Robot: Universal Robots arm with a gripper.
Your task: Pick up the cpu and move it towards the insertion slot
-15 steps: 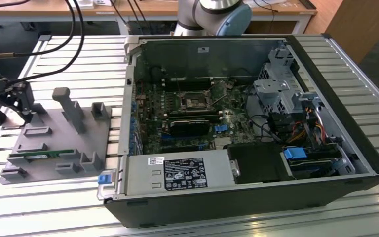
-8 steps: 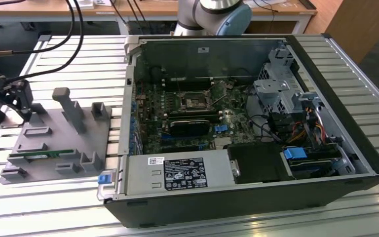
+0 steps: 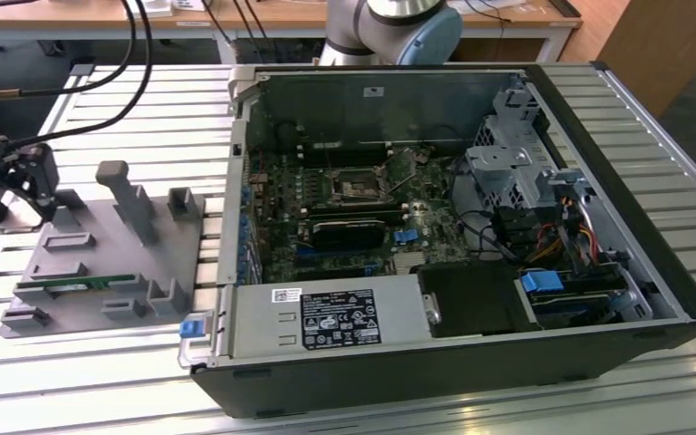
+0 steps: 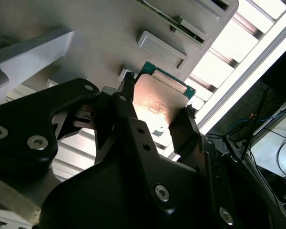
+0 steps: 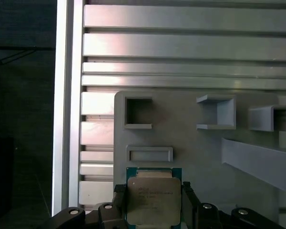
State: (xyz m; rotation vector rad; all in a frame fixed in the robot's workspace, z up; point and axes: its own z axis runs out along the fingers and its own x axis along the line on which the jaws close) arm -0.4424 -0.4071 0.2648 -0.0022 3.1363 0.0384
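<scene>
Gripper is closed on the cpu, one finger on each of two opposite edges, clear in both wrist views. The cpu is silvery side to camera in the second wrist view, green rim showing. It sits over the grey tray, lifted clear of the surface.

Exterior view: tray lies on the slatted bench at 9 o'clock of the open case. Gripper hangs over the tray's 10 o'clock corner. Slot is inside the case, on the board, roughly 3 o'clock from the gripper and well apart from it. Case wall stands between the two. Memory stick lies on the tray toward 6 o'clock, untouched.

Progress, my read: grasp done, pick-up just complete. The whole carry toward the slot is left, cpu nowhere near the case yet. Early stage.
</scene>
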